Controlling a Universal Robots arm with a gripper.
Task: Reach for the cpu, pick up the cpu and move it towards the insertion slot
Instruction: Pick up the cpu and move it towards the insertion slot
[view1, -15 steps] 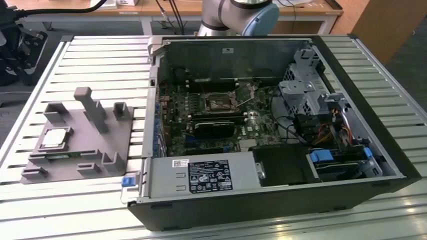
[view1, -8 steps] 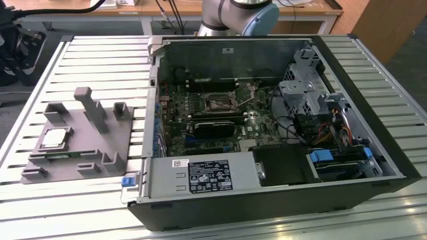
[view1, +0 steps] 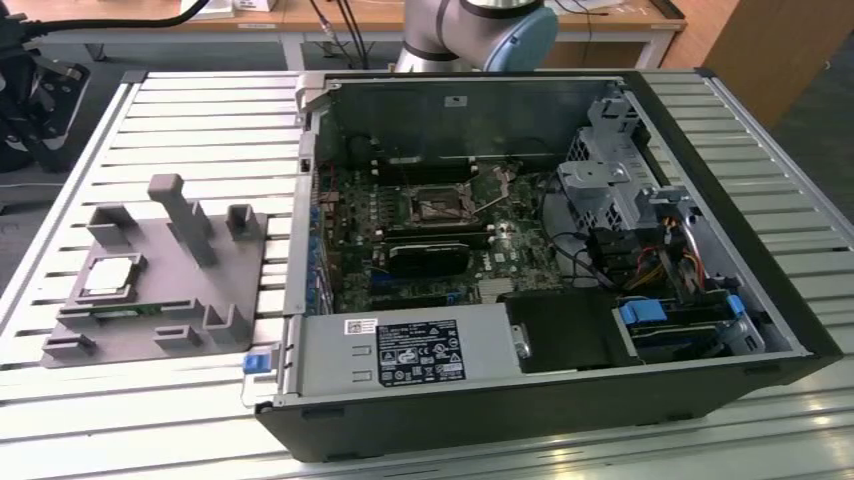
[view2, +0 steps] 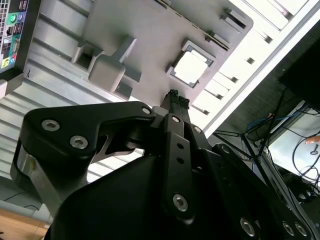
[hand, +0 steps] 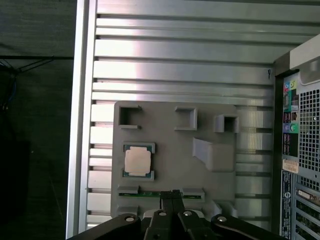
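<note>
On the exterior view's left, a grey fixture (view1: 154, 290) lies on the slatted metal counter (view1: 200, 120). The cpu (view1: 110, 277) sits flat in a square recess of the fixture, with a thin green strip (view1: 127, 312) just beside it. Close beside it, toward the exterior view's right, an open computer case (view1: 454, 110) lies on its side. The slot (view1: 438, 208) is on the green board inside it, next to a black block (view1: 427, 257). Part of the arm (view1: 481, 30) rises behind the case.

In the second wrist view the hand (view2: 177, 97) hangs above the fixture (view2: 150, 30). Its two black fingers (view2: 173, 135) are pressed together with nothing between them. The cpu (view2: 192, 67) shines pale in its recess, near the tips but apart from them.

In the first wrist view the hand (hand: 172, 193) is likewise clenched and empty, its tips over the green strip (hand: 145, 194) at the edge of the fixture (hand: 175, 135). The cpu (hand: 137, 161) lies in its recess just beside the strip, untouched. The case (hand: 302, 150) shows its port side next to the fixture, on the counter (hand: 175, 55).
</note>
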